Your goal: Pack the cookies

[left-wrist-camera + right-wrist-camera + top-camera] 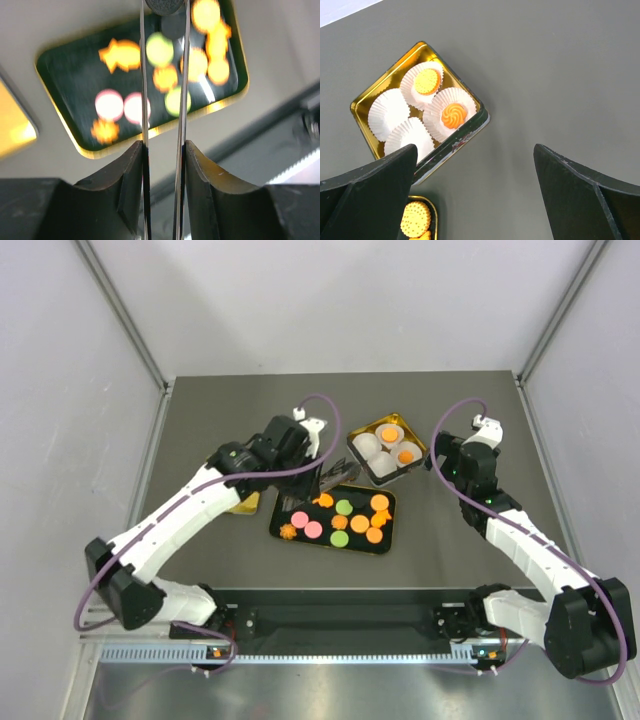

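Several cookies [343, 507] in orange, pink and green lie on a black, gold-rimmed tray [286, 511]. The left wrist view shows them blurred [159, 49] on that tray [65, 75]. My left gripper [164, 147] is shut on metal tongs [142, 75], whose two thin blades reach out over the tray; from above, the gripper [308, 465] hangs at the tray's far edge. A gold tin [424, 448] holds white paper cups, two of them with an orange cookie [454, 115] inside. My right gripper [475, 152] is open over bare table, to the right of the tin [362, 107].
A gold lid-like piece [245, 503] lies under the left arm, left of the tray. The tray's corner with a ridged orange cookie [415, 219] shows below the tin in the right wrist view. White walls enclose the grey table [200, 410].
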